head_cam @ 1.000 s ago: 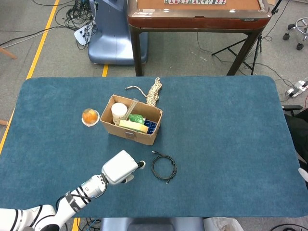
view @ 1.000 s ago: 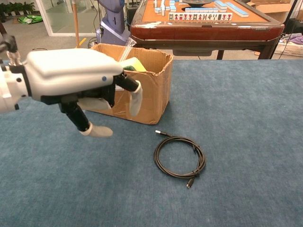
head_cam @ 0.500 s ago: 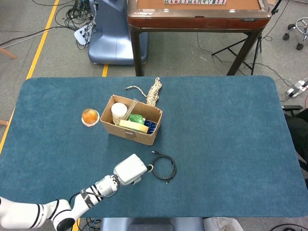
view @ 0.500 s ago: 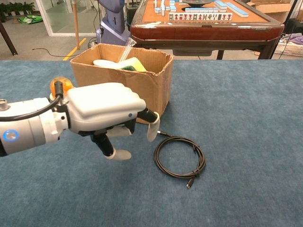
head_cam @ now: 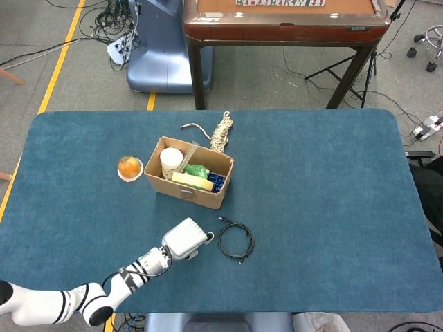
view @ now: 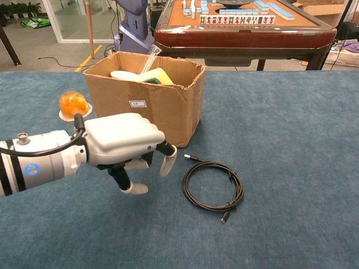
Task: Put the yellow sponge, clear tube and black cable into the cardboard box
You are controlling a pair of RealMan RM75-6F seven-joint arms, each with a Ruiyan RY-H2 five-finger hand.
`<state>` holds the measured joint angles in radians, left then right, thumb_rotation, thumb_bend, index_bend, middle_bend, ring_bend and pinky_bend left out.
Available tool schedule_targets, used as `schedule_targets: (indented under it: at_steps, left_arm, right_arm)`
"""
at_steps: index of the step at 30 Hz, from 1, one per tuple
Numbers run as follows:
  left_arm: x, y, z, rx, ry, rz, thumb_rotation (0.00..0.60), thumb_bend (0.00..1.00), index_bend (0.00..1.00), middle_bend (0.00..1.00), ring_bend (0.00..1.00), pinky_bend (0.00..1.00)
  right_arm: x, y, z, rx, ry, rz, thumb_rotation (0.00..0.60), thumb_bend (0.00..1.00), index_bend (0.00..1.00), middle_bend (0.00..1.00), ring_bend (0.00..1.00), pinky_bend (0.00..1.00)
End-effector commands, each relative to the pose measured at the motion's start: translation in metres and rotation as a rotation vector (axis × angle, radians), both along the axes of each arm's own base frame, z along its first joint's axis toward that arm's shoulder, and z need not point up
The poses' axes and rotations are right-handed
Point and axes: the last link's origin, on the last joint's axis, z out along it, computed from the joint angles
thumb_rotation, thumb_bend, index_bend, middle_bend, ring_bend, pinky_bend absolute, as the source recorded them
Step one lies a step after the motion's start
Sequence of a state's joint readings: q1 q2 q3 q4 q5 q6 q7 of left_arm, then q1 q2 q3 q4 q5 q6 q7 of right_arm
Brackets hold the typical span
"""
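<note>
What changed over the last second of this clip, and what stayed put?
The left hand came down from in front of the cardboard box toward the black cable, then eased slightly back; it holds nothing. The cable, box and orange ball stayed put.

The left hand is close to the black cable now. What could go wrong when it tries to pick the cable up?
1. The black cable lies flat in a loose coil on the table's cloth, so the fingers may slide over it or lift one loop only.
2. The cardboard box stands just behind the left hand; a careless lift could bump its wall.
3. A trailing end could catch on the box rim.
</note>
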<state>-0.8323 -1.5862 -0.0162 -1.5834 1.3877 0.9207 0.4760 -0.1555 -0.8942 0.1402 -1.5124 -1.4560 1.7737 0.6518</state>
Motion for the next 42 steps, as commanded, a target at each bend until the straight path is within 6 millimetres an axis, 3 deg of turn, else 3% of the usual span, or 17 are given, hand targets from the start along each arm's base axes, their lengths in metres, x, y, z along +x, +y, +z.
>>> schedule_targets:
  at_steps: [1,42]
  left_arm:
    - [0.0,0.0,-0.004,-0.008,0.008,0.004,0.6,0.22,0.48,0.99,0.96,1.0]
    - [0.033,-0.002,-0.054,-0.086,0.045,-0.04,0.6,0.22,0.43,0.99,0.96,1.0]
  right_arm:
    - [0.001,0.002,0.0,-0.004,0.001,0.005,0.6,0.14,0.27,0.25,0.09,0.19]
    - [0.001,0.024,0.02,-0.098,-0.041,0.047,0.6,0.14,0.27,0.25,0.09,0.19]
